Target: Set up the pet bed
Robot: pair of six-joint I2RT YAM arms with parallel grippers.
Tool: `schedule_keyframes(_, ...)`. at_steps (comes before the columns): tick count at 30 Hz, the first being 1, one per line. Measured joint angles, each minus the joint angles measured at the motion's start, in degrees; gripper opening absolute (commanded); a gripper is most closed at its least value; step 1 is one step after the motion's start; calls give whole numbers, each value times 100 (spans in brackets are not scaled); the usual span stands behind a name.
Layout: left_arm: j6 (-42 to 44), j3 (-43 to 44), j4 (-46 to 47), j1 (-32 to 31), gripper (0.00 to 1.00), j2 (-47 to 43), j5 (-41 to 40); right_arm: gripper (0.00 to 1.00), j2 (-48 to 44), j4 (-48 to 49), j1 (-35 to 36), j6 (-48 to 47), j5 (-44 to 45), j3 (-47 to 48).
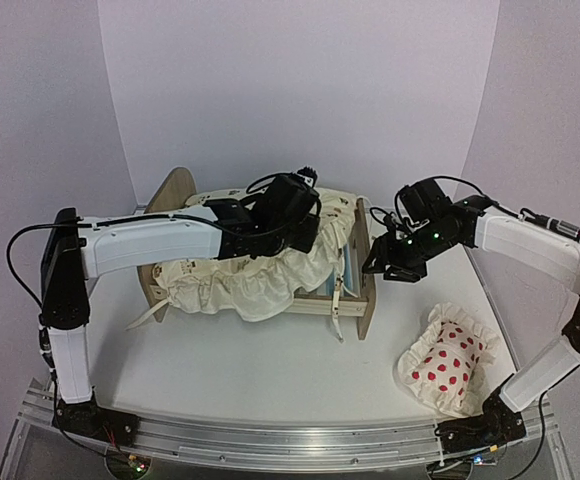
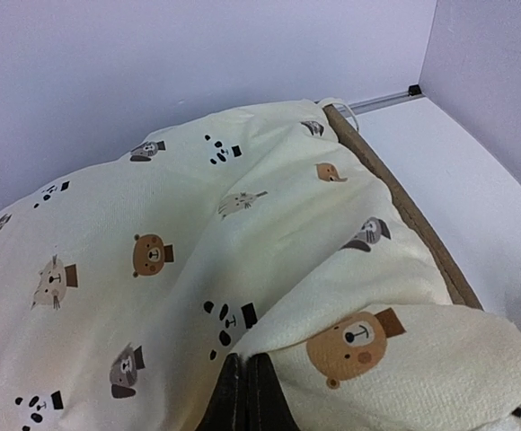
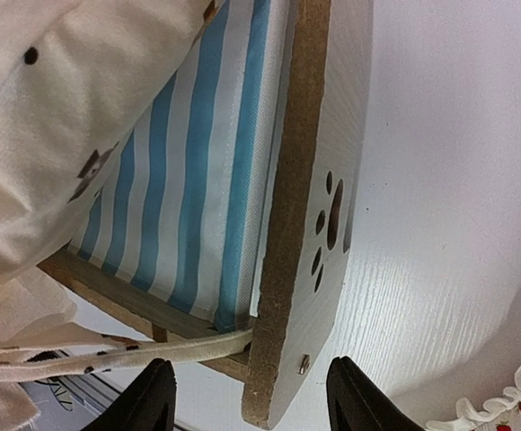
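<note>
The pet bed [image 1: 366,300] is a light plywood frame in the middle of the table. Its left end board [image 1: 173,190] stands at the back left. Its striped blue-and-white base [image 3: 189,180] and its paw-print end board [image 3: 319,224] show in the right wrist view. The cream animal-print cushion [image 1: 240,280] lies bunched over the bed and spills over the front rail. My left gripper [image 1: 288,228] is above the bed, shut on a fold of the cushion [image 2: 350,359]. My right gripper [image 1: 390,262] is open beside the right end board, its fingers [image 3: 157,400] either side of the board's lower corner, not touching.
The red-dotted white pillow [image 1: 448,362] lies on the table at the front right, and its frill shows in the right wrist view [image 3: 503,409]. A cream tie strap [image 3: 117,355] hangs under the bed's rail. White walls stand close behind and to both sides.
</note>
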Motion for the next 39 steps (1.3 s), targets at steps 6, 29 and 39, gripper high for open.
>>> schedule_keyframes(6,-132,585,-186,0,0,580,-171,58,2,163,14,-5,9,-1)
schedule_keyframes(29,-241,564,-438,-96,31,928,735,42,7,341,124,-59,265,-315)
schedule_keyframes(39,145,-11,-529,-127,70,472,755,40,13,345,184,-54,477,-396)
